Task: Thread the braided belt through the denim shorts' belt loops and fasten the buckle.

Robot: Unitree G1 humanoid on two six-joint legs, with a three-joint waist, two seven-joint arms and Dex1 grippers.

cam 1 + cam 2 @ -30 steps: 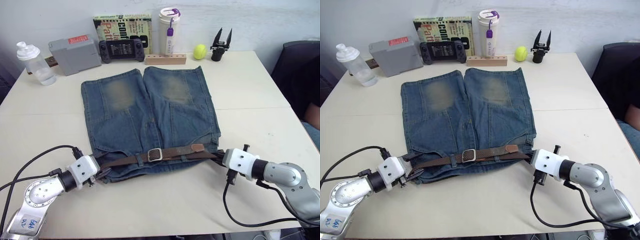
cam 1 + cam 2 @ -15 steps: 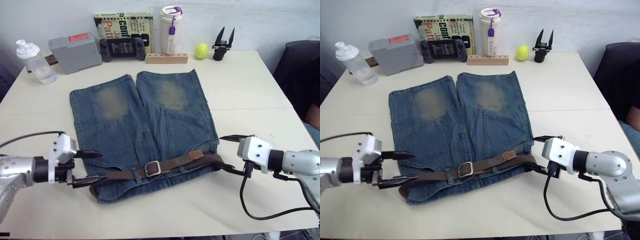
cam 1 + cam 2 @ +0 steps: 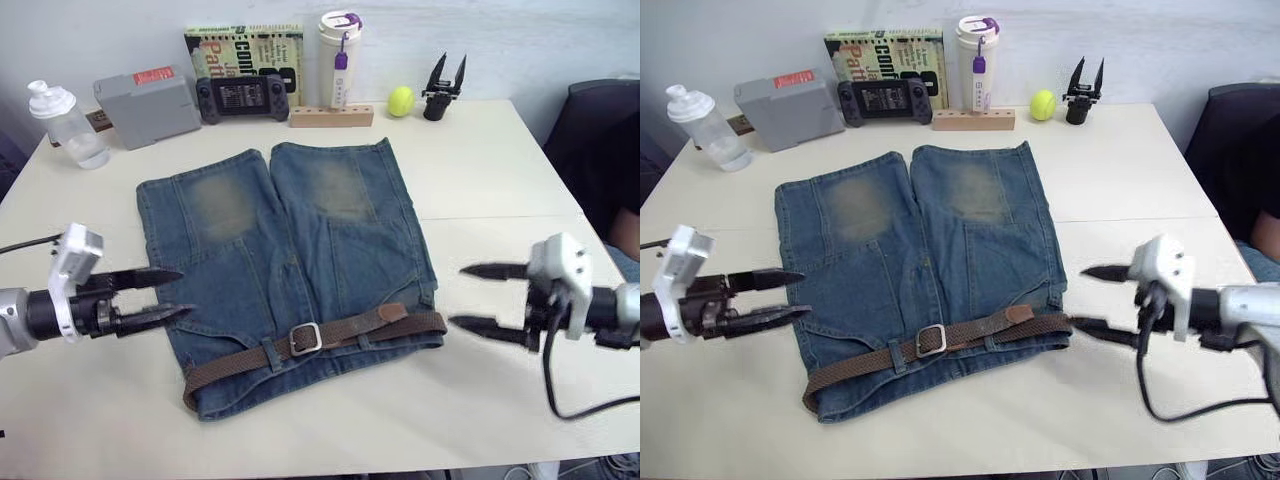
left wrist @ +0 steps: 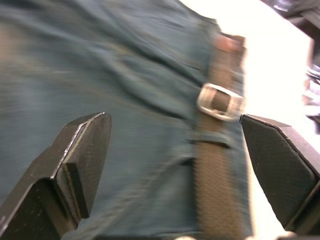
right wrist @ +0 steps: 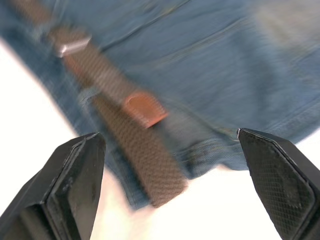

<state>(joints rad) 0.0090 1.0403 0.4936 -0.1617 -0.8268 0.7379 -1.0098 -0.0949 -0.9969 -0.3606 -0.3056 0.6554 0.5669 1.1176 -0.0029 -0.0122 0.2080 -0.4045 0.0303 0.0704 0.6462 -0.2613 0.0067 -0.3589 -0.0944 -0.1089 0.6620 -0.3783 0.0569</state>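
Nearest the camera, the braided belt (image 3: pixel 320 340) lies along the waistband of the denim shorts (image 3: pixel 285 250), its long axis running left to right across the table (image 3: pixel 500 170) and rising slightly toward the robot's right. The buckle (image 3: pixel 306 338) sits about mid-waistband with the smooth leather tip (image 3: pixel 392 312) passed beyond it; judged fastened, strap under at least one of the belt loops (image 3: pixel 272 353). Task looks essentially complete.

Left gripper (image 3: pixel 168 293): fingers spread, holding nothing, hovering beside the shorts' left edge, pointing inward at the denim. Right gripper (image 3: pixel 470 296): fingers spread wide, empty, off the right side of the shorts, apart from the cloth.

Key relation: the belt's right end lies just beside the lower finger of the right gripper, so the right arm is nearer to the strap; the left end of the belt sits closer to the camera than the left gripper.

Farther back: bottle (image 3: pixel 58 122), grey box (image 3: pixel 148 98), book (image 3: pixel 243 55), tumbler (image 3: pixel 338 58), yellow ball (image 3: pixel 401 100).
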